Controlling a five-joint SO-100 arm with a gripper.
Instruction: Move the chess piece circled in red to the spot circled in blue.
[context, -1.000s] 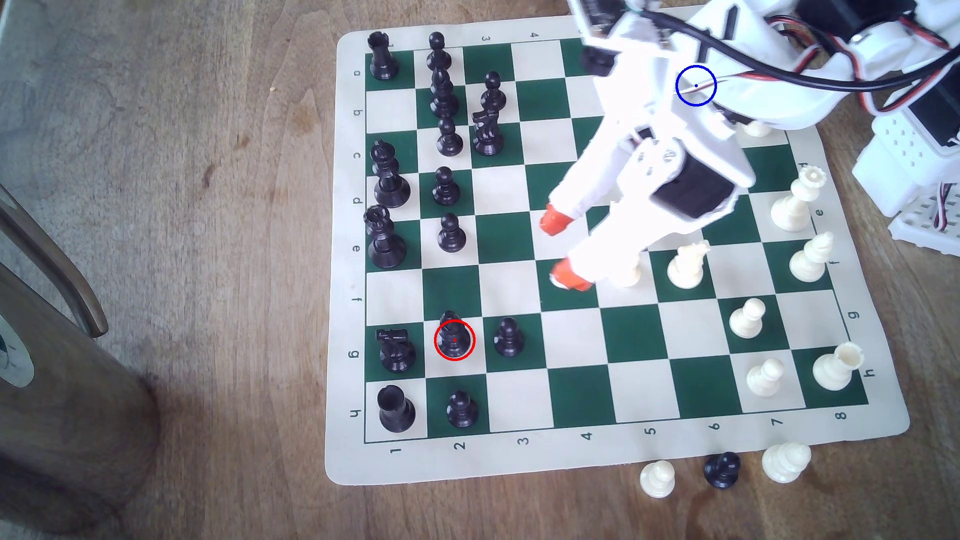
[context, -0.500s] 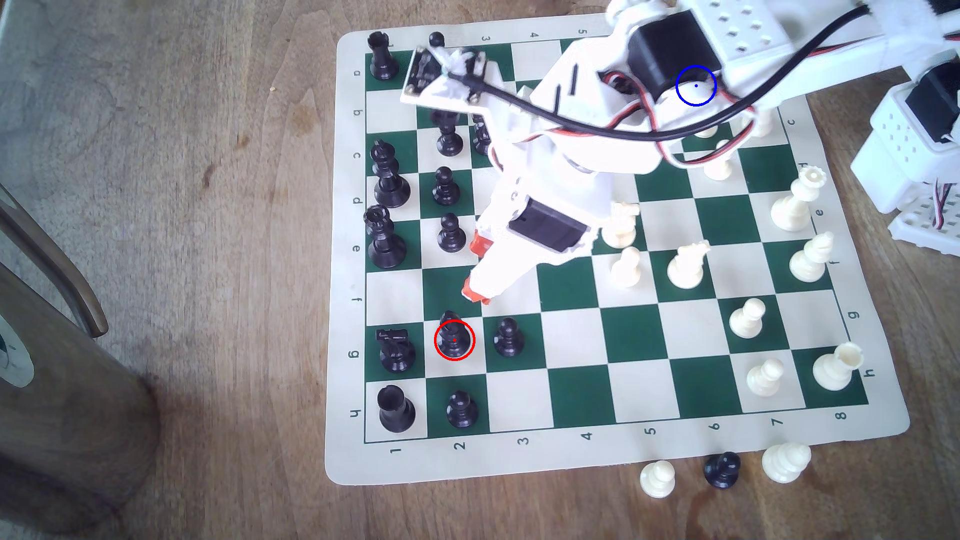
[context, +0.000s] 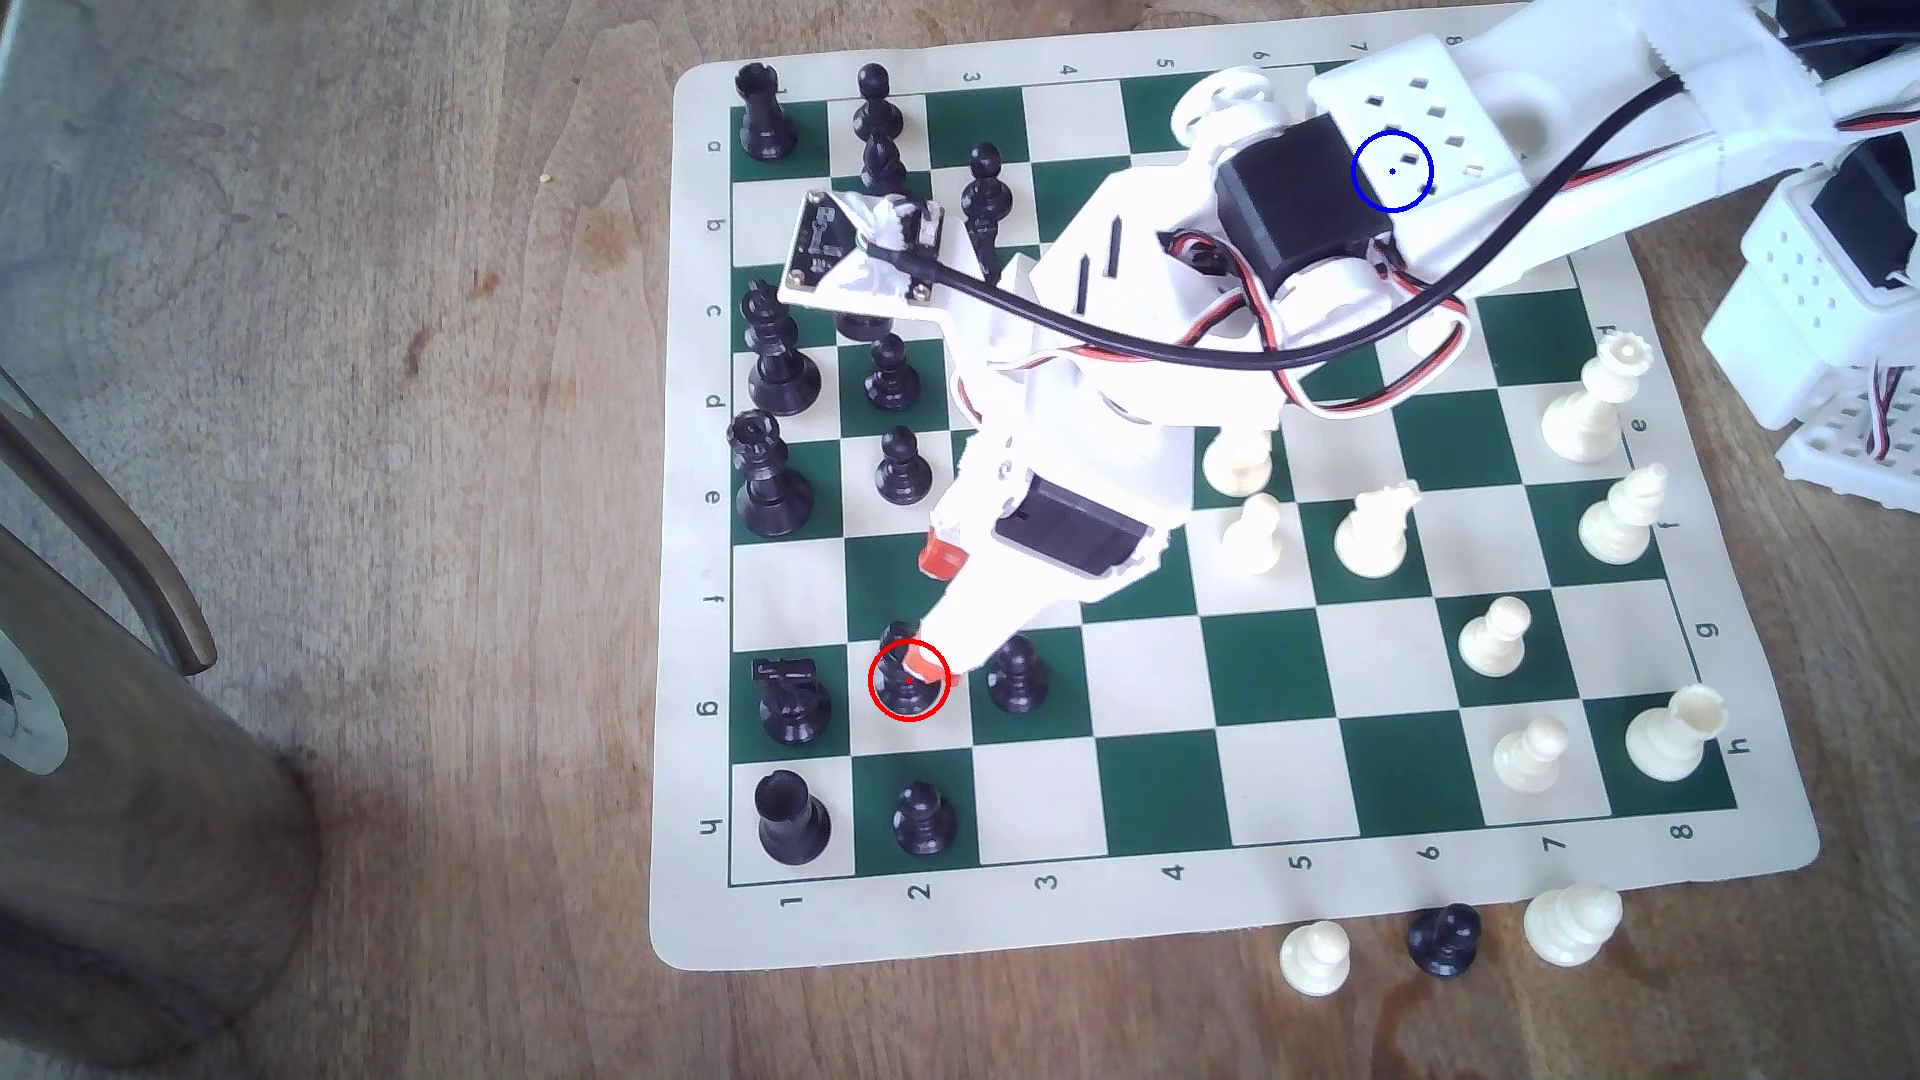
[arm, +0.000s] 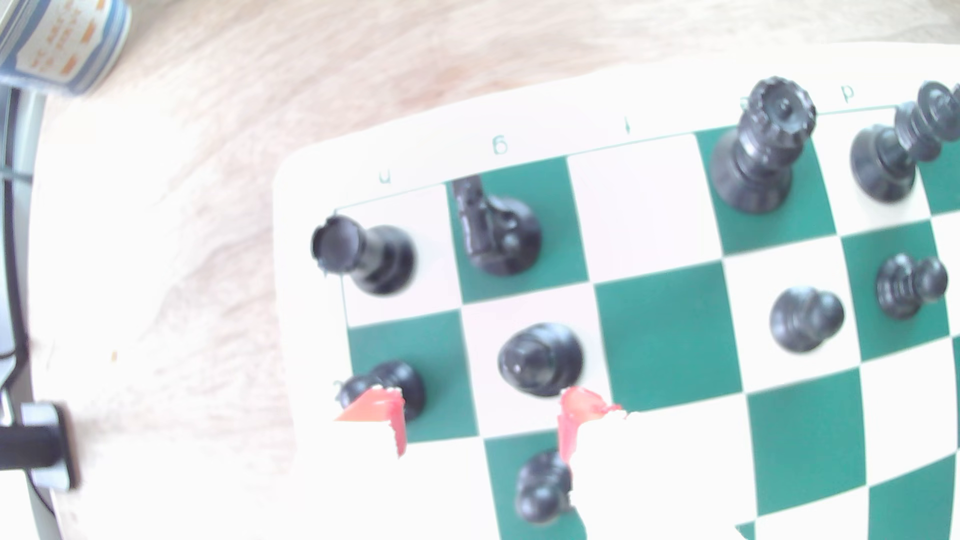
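The chess piece (context: 896, 691), a slim black bishop-like piece, stands upright inside the red ring on a cream square near the exterior view's lower left of the board (context: 1164, 675). My gripper (context: 932, 613) is open above it: one orange fingertip (context: 925, 665) overlaps the piece's head, the other (context: 940, 558) hangs over the green square beyond. In the wrist view the chess piece (arm: 540, 358) sits just past the open gripper (arm: 480, 415), closer to one orange fingertip (arm: 582, 410). The blue ring (context: 1392, 171) falls on my white arm, which hides the spot beneath.
Close around the piece stand a black pawn (context: 1016, 675), a black knight (context: 795, 704), another pawn (context: 923, 818) and a rook (context: 792, 820). White pieces (context: 1371, 535) fill the exterior view's right. Three pieces (context: 1444, 940) lie off the board. A dark metal object (context: 125, 779) stands at the left.
My arm has swung from the board's middle toward the exterior view's lower left, reaching the red-ringed piece. The fingers have stayed open. No piece has moved.
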